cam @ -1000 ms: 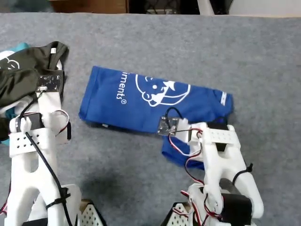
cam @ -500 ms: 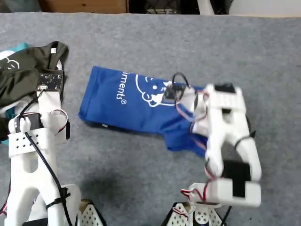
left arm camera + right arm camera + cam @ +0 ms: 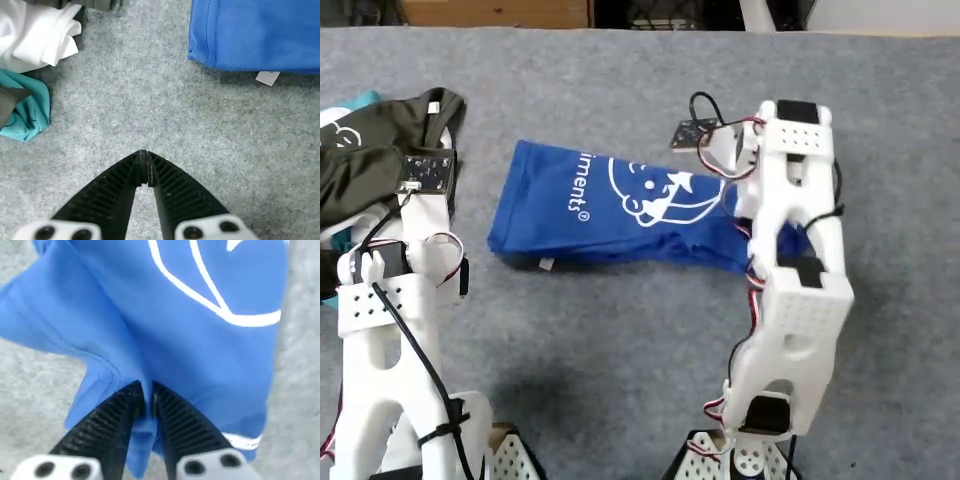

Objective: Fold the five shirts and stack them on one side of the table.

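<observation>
A blue shirt (image 3: pixel 580 215) with a white printed figure lies partly folded across the middle of the grey table (image 3: pixel 620 330). My right arm (image 3: pixel 790 250) stretches over its right end. In the right wrist view my right gripper (image 3: pixel 146 402) is shut on a pinched fold of the blue shirt (image 3: pixel 200 340), lifted off the table. My left gripper (image 3: pixel 146 167) is shut on nothing and hangs over bare grey table, a little way from the blue shirt's (image 3: pixel 255 32) corner. The left arm (image 3: pixel 395 290) stands at the left.
A pile of unfolded shirts lies at the far left: a dark one (image 3: pixel 370 150) on top, a teal one (image 3: pixel 360 100) and a white one (image 3: pixel 335 235). The left wrist view shows the white shirt (image 3: pixel 35 32) and the teal shirt (image 3: pixel 22 107). Open carpet lies right of the right arm.
My right arm has swung from the table's near side to the far side, carrying the blue shirt's lower right part up over the rest. The left arm has stayed still.
</observation>
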You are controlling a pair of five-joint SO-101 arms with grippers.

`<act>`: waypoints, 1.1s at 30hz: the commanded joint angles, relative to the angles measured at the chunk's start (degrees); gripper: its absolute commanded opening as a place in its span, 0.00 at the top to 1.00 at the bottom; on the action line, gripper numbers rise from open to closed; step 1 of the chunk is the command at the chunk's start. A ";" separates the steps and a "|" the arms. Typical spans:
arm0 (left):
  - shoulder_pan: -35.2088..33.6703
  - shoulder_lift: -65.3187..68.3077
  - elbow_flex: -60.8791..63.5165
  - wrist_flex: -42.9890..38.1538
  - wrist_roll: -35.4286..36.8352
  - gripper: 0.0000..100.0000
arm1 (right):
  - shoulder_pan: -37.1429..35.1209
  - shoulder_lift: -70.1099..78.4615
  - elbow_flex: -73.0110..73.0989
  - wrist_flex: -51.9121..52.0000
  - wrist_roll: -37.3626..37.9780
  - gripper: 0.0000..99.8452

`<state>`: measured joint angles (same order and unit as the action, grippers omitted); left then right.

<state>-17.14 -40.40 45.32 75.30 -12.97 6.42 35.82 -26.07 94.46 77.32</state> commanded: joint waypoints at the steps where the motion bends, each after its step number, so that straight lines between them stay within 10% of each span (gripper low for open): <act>1: -0.04 -1.23 -2.24 -0.62 -0.35 0.97 | -2.20 2.42 -7.08 0.97 0.62 0.96; 7: -0.13 -1.23 -1.89 -0.18 -0.35 0.97 | -2.46 5.85 -13.85 -6.51 -14.95 0.80; 16: -0.57 -1.32 -2.68 3.52 -0.35 0.97 | -0.18 1.71 -15.16 7.21 -17.14 0.95; 33: 0.04 -1.32 -3.12 4.22 -0.44 0.97 | -8.70 -37.85 53.49 -15.47 -13.63 0.99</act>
<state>-17.32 -40.40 44.44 79.34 -12.97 1.32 0.84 19.82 86.64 66.86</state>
